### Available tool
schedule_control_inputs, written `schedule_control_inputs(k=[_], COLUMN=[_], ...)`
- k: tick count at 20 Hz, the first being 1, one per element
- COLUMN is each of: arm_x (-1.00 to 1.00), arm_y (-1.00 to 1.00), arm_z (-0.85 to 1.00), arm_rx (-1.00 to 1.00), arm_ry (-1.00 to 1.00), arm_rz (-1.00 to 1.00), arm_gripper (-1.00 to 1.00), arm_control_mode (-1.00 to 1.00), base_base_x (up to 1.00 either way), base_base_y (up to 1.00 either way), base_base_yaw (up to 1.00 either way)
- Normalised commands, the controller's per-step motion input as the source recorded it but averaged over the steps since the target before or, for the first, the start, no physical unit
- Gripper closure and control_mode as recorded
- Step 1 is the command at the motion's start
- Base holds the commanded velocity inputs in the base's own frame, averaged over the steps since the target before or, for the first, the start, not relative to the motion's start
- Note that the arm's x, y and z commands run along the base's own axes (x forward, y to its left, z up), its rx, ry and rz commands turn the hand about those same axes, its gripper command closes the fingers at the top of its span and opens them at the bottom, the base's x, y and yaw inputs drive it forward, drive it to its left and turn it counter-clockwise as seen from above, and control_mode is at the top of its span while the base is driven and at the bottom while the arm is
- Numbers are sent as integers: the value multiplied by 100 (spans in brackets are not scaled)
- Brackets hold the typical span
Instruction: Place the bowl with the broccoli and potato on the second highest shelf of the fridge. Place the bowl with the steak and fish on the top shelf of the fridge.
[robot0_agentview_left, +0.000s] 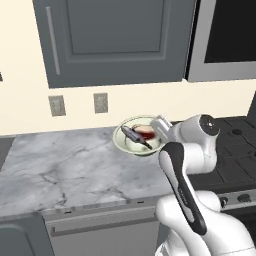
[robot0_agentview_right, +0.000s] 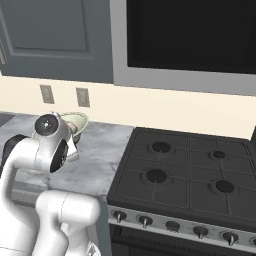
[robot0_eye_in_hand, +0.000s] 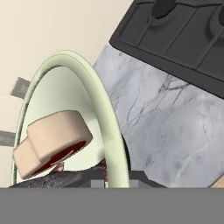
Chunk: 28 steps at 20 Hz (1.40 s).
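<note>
2 wall outlets (robot0_agentview_left: 57, 105) sit side by side on the cream wall at the left of the left base view, under a grey cabinet (robot0_agentview_left: 112, 37). Below them runs the marbled grey counter (robot0_agentview_left: 70, 170). Further right, a pale green bowl (robot0_agentview_left: 138, 135) is lifted off the counter, near the wall and tilted toward the camera. Inside it lie the slender dark grey fish (robot0_agentview_left: 135, 135), whose tail reaches the near rim, and the reddish steak (robot0_agentview_left: 146, 132) just behind it. The gripper (robot0_agentview_left: 161, 129) meets the bowl at its right rim, and the jaws are closed on that rim. In the hand view the rim (robot0_eye_in_hand: 105, 118) runs up from between the fingertips, and the steak shows as a pale slab with a red underside resting inside the bowl. To the right of the counter stands a black stove (robot0_agentview_right: 185, 175) with 4 burners and a row of knobs (robot0_agentview_right: 172, 225) along its front, and above it a dark-windowed microwave (robot0_agentview_right: 190, 40).
</note>
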Motion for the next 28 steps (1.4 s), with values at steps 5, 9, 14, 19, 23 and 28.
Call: schedule_control_inputs(k=[5, 9, 14, 19, 23, 28], arm_x=[-33, -5, -3, -8, 0, 0], arm_y=[-20, -20, 0, 0, 0, 0], arm_z=[66, 38, 0, 0, 0, 0], arm_rx=[9, 5, 0, 0, 0, 0], arm_ry=[-4, 0, 0, 0, 0, 0], arm_rz=[-8, -2, 0, 0, 0, 0], arm_gripper=[100, 100, 100, 100, 100, 100], arm_control_mode=[-100, -100, -100, 100, 100, 100], base_base_x=[0, 0, 0, -61, -98, -100], base_base_y=[0, 0, 0, 0, 2, 0], base_base_yaw=[0, 0, 0, 3, 6, 3])
